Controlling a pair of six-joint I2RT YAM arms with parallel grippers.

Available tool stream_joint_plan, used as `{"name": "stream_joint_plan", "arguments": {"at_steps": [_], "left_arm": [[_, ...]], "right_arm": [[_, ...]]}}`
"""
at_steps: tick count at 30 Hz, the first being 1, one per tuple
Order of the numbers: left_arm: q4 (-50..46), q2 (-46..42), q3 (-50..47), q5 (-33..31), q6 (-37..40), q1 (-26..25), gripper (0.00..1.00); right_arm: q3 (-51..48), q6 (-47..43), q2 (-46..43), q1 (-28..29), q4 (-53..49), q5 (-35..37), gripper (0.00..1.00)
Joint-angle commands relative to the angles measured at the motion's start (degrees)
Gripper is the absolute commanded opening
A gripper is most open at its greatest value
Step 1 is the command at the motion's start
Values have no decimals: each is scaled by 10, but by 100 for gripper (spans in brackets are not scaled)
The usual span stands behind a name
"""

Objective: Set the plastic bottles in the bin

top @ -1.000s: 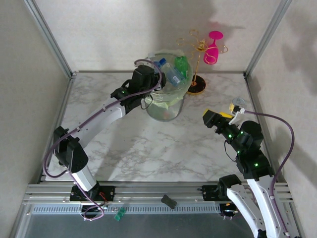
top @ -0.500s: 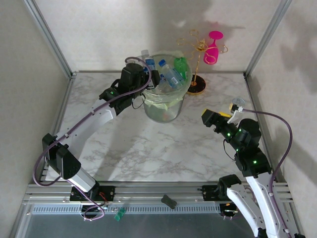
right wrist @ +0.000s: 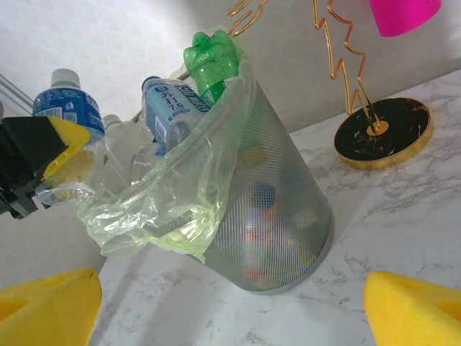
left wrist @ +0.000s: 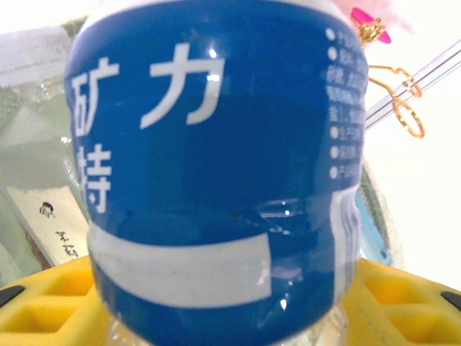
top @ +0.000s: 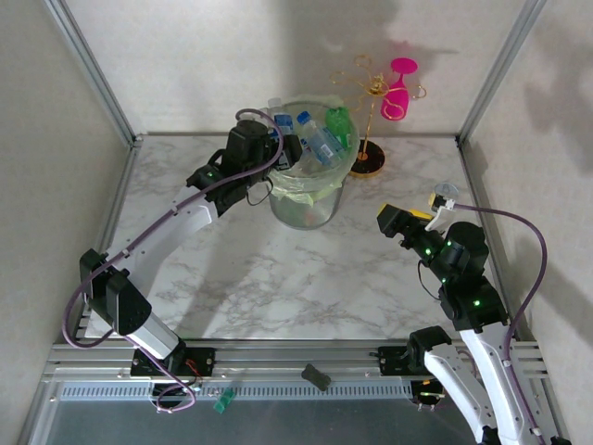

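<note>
My left gripper (top: 274, 139) is at the left rim of the bin (top: 310, 206), shut on a clear plastic bottle with a blue label (left wrist: 216, 166) and a white cap (top: 273, 102), held upright. Its yellow fingers (left wrist: 43, 306) flank the bottle's lower part. From the right wrist view the same bottle (right wrist: 68, 108) stands just outside the green liner (right wrist: 166, 202). Several more bottles stick out of the bin, among them a blue-labelled one (top: 320, 141) and a green one (top: 340, 120). My right gripper (top: 393, 221) hovers open at the right, facing the bin (right wrist: 288, 216).
A gold wire stand (top: 371, 159) with a pink wine glass (top: 400, 88) stands just right of the bin. A small can (top: 446, 192) sits near the right wall behind the right arm. Bare marble lies in front of the bin.
The left arm has shifted slightly left and up, keeping the bottle near the bin's left rim. The right arm has hardly moved.
</note>
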Motion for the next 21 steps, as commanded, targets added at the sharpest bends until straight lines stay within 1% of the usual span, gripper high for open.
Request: {"name": "stream_joint_plan", "arguments": {"at_steps": [1, 4, 12, 16, 21], "left_arm": [[-7, 2, -2, 0, 5, 2, 63], [-12, -8, 2, -14, 13, 3, 70], [-18, -30, 13, -21, 25, 3, 82], [-14, -44, 4, -26, 28, 3, 84], [-7, -73, -16, -59, 35, 6, 85]], "right_arm": [[-8, 1, -4, -1, 17, -3, 93], [-10, 3, -4, -1, 18, -3, 94], [-14, 5, -6, -1, 19, -2, 93], [-15, 6, -10, -1, 18, -2, 94], [-12, 6, -14, -1, 11, -1, 94]]}}
